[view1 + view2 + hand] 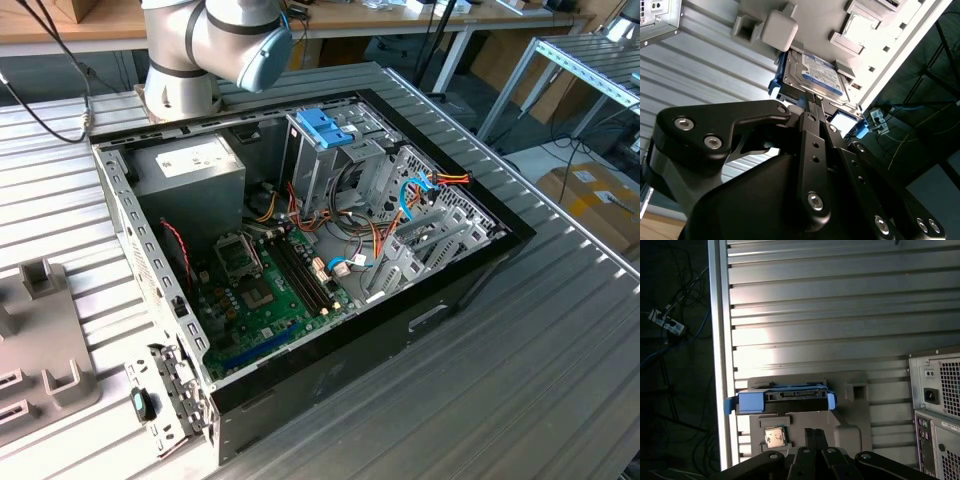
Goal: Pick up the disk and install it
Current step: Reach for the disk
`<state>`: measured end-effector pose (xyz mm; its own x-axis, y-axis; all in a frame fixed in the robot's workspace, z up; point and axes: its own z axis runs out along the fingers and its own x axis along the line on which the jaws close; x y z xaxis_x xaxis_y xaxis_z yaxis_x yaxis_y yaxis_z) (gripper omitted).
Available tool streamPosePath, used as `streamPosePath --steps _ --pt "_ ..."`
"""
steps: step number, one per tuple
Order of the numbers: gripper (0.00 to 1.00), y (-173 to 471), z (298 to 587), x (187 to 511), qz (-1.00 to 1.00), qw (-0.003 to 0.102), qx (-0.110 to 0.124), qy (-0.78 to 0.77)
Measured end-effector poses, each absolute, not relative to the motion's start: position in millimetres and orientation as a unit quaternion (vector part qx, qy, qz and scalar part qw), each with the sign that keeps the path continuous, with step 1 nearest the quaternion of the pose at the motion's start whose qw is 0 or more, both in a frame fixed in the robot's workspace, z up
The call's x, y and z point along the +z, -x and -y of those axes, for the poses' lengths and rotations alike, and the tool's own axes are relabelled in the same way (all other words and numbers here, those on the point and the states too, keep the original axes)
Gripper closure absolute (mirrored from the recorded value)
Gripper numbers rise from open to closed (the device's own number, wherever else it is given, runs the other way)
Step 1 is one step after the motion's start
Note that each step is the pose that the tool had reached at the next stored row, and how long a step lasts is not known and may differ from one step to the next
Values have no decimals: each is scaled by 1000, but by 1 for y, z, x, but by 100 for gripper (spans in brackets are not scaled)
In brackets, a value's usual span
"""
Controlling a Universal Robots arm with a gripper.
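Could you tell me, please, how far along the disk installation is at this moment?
Done: nothing visible yet; the disk lies on its gray holder on the table, outside the open computer case. In hand: the pincer is poised close to the disk; it is not touching it. Left: lifting the disk and fitting it into the case.

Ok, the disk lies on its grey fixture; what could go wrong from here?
1. The disk lies on the grey fixture right beside the table edge; a slipping grasp by the gripper might send it off the table.
2. A small square chip sits beside the disk on the same fixture and may get knocked.
3. In the exterior view, loose cables lie beside the drive cage and could snag during installation.
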<state>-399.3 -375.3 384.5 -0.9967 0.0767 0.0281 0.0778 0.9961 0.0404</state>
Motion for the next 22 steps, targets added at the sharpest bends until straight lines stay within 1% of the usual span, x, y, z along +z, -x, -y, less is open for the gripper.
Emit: streamPosePath --steps 9,22 --pt "89 410 368 379 999 13 -21 39" --pt "89 413 367 377 999 13 -21 39"
